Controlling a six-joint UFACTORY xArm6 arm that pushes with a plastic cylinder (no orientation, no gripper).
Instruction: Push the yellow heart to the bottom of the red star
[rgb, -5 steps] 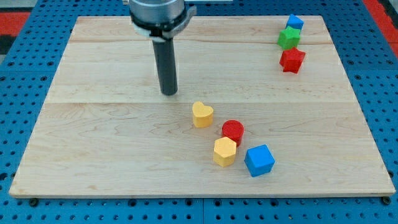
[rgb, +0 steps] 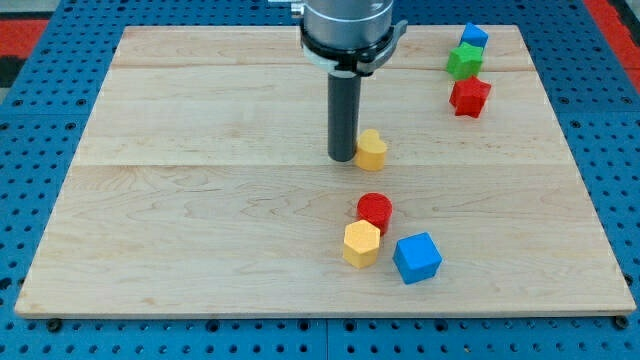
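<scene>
The yellow heart (rgb: 372, 150) lies near the board's middle, a little above centre. My tip (rgb: 343, 157) touches its left side. The red star (rgb: 469, 96) sits near the view's top right, well to the right of and above the heart. The dark rod rises from the tip to the arm's head at the view's top.
A green block (rgb: 464, 62) and a blue block (rgb: 474, 37) stand just above the red star. Below the heart lie a red cylinder (rgb: 375, 211), a yellow hexagon (rgb: 361, 243) and a blue cube (rgb: 416, 257). The wooden board (rgb: 180, 230) rests on a blue pegboard.
My tip has moved right and slightly down. The yellow heart has slid up and to the right, away from the red cylinder. The other blocks have not moved.
</scene>
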